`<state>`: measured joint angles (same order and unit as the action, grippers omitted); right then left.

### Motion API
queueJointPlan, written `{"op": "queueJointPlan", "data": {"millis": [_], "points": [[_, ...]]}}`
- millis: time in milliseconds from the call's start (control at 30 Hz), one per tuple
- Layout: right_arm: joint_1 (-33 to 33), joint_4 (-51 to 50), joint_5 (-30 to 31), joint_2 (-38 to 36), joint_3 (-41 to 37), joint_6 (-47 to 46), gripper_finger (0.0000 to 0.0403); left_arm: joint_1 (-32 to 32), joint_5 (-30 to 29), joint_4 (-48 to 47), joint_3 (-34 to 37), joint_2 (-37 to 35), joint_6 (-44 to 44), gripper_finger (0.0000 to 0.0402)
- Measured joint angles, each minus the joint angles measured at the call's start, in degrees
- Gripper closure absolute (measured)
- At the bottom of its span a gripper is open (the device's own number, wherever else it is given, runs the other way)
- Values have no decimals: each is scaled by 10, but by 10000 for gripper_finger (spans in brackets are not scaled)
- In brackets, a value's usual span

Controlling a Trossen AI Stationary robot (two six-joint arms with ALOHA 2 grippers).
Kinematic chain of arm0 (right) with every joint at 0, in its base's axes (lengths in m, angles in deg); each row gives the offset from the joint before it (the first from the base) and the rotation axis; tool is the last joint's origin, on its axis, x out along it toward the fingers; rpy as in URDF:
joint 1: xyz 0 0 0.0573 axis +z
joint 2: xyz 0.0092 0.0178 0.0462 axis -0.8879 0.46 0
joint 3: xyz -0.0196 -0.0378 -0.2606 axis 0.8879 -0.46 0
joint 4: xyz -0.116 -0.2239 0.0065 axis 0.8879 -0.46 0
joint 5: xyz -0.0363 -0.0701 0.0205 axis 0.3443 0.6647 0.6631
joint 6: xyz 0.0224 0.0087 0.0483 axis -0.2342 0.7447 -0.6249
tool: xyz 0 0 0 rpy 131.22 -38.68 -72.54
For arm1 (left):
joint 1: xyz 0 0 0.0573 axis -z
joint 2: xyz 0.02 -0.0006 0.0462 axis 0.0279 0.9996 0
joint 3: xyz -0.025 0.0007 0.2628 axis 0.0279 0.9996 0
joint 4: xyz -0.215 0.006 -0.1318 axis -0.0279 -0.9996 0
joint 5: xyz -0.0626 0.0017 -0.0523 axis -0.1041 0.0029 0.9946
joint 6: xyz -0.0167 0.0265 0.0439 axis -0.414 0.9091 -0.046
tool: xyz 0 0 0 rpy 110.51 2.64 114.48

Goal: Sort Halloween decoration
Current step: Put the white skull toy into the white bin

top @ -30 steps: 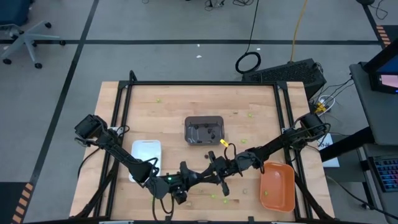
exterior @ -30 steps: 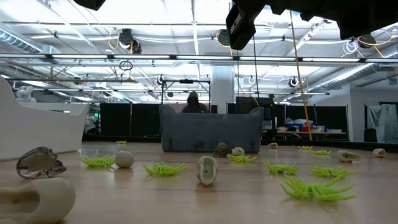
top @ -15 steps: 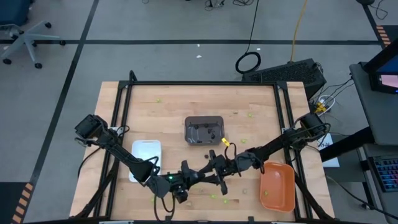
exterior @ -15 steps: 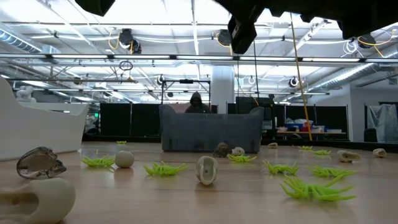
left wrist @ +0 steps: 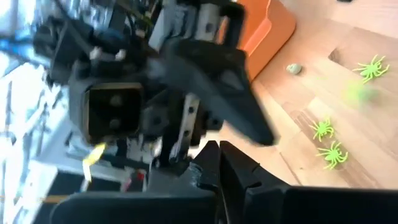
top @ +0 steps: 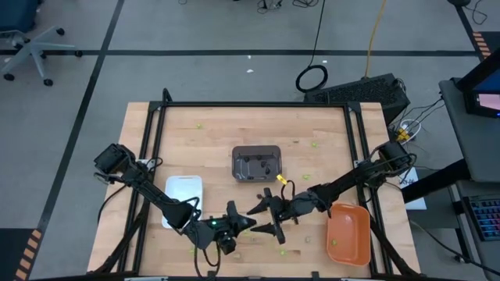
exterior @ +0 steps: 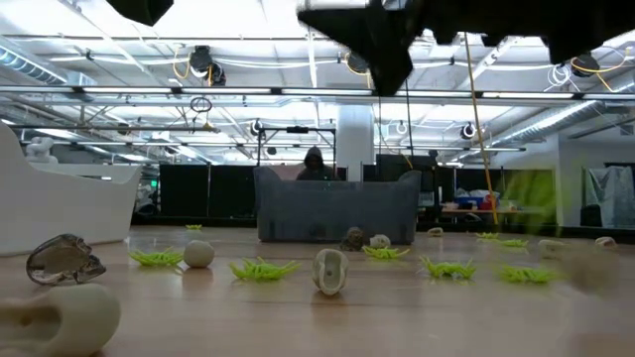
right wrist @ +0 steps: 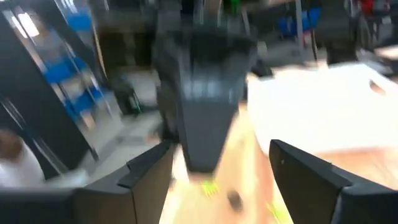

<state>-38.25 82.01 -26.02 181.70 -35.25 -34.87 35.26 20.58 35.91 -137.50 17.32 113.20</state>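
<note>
High view shows you both arms meeting low at the table's front middle: the left gripper (top: 244,224) sits closed with nothing seen between its fingers, its two dark tips pressed together in the left wrist view, and the right gripper (top: 264,217) faces it with its fingers (right wrist: 311,171) spread wide and nothing held between them. You can see the trinkets (exterior: 260,268) scattered loose over the wood: lime-green spiders, pale tan pieces and a dark one lie across the table in the low view, and more green spiders (left wrist: 329,154) rest near the orange tray (top: 348,234) at the right front. The grey tray (top: 256,163) stands at the centre with a few dark pieces inside, and the white tray (top: 183,197) lies at the left beside the left arm
</note>
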Motion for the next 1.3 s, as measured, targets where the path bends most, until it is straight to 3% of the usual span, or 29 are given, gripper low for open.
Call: {"op": "queueJointPlan", "data": {"millis": [267,500,600,967,1133,1300], "points": [[33,-338,14,-149,0,15,160,7,-25,-36,0,0,-123,396],[90,-510,105,-265,0,9,165,11,-42,-43,0,0,-178,396],[110,-549,108,-287,0,-13,165,11,-42,-43,0,0,-200,396],[172,-572,105,-270,1,-92,165,11,-37,-57,0,0,-278,396],[186,-673,100,-239,57,-153,165,12,-35,-57,0,0,-289,396],[189,-826,74,-154,163,-211,165,10,-35,-55,0,0,-314,396]]}}
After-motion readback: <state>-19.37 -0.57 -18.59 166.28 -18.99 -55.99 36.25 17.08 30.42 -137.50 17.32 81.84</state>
